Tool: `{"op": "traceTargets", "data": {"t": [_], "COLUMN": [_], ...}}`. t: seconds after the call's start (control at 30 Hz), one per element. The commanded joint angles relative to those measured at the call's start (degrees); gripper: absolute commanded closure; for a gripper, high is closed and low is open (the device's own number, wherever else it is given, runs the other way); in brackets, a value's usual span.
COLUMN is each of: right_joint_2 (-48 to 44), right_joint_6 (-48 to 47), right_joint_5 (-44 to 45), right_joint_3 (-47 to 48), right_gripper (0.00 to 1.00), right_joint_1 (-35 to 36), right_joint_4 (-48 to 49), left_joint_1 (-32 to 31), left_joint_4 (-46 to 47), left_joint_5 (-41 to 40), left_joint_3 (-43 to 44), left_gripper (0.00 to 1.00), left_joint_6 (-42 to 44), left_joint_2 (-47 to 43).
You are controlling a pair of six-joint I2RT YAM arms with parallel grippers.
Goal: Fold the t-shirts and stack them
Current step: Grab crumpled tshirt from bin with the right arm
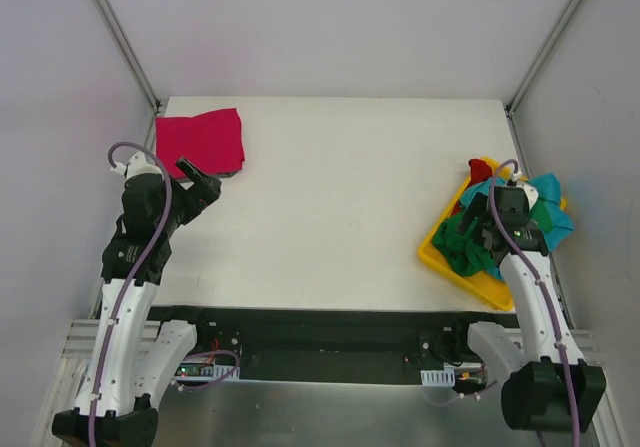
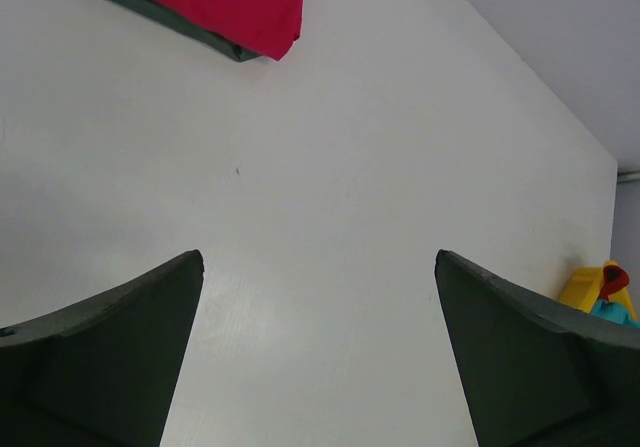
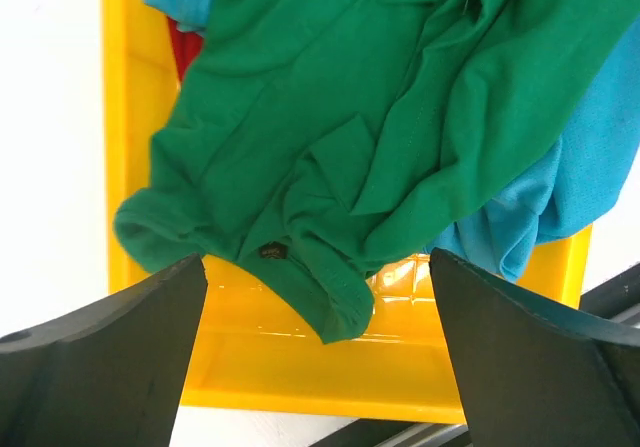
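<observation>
T-shirts are in two places at this moment. The pink shirt lies folded into a flat, neat rectangle at the far left corner of the table. In the left wrist view a darker edge shows under its border (I cannot tell if this is another cloth or only shadow). So at least one shirt looks finished, and this corner seems to be the place of the stack.

The other three are not yet done. The green shirt lies crumpled on top in the yellow bin at the right side of the table, with one part hanging over the rim. The blue shirt is partly under it and falls over the far side of the bin. Of the red shirt only a small piece shows at the far end.

The left gripper hangs just beside the near edge of the pink shirt, with its jaws spread wide and nothing between them. The right gripper hovers over the bin, directly above the green shirt, also spread wide and grasping nothing.

I judge the task to be about one quarter done. The green shirt is probably next, because it is on top and easiest to reach.
</observation>
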Motion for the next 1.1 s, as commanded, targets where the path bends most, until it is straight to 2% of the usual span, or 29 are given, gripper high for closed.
{"op": "traceTargets", "data": {"t": [0.0, 0.13, 0.33, 0.47, 0.53, 0.63, 0.8, 0.87, 1.07], "right_joint_2": [5.3, 10.9, 21.4, 26.6, 28.4, 28.6, 21.7, 18.0, 8.0], "right_joint_6": [-0.7, -1.5, -0.6, 2.1, 1.2, 1.1, 0.2, -1.3, -4.3], "right_joint_5": [-2.4, -4.0, -0.1, -0.8, -4.1, -6.4, -8.2, -9.9, -13.9], "right_joint_3": [0.5, 0.5, 2.8, 2.5, 2.8, 3.4, 2.2, 2.2, 4.7], "right_gripper": [0.04, 0.01, 0.12, 0.21, 0.32, 0.54, 0.84, 0.99, 0.99], "right_joint_1": [-3.7, -6.9, -8.4, -9.7, -9.9, -9.9, -9.8, -9.8, -9.8], "right_joint_4": [4.3, 12.3, 16.6, 20.0, 20.9, 21.3, 20.8, 20.2, 17.2], "left_joint_1": [-0.1, -0.1, -0.1, -0.1, -0.1, -0.1, -0.1, -0.1, -0.1], "left_joint_4": [0.4, 0.5, 0.8, 1.0, 1.0, 1.0, 1.0, 1.0, 1.0], "left_joint_5": [0.0, 0.4, -0.2, 0.3, 0.6, 1.4, 0.3, 0.4, 2.0], "left_joint_3": [0.0, 0.0, -0.6, -0.2, -0.1, 0.2, -0.9, -1.3, -1.7], "left_gripper": [0.01, 0.01, 0.01, 0.01, 0.01, 0.01, 0.01, 0.01, 0.01], "left_joint_6": [0.3, 0.0, -0.7, -1.2, -1.2, -1.0, -1.9, -2.2, -2.1], "left_joint_2": [3.4, 4.3, 4.8, 6.7, 7.6, 8.5, 7.9, 7.6, 5.9]}}
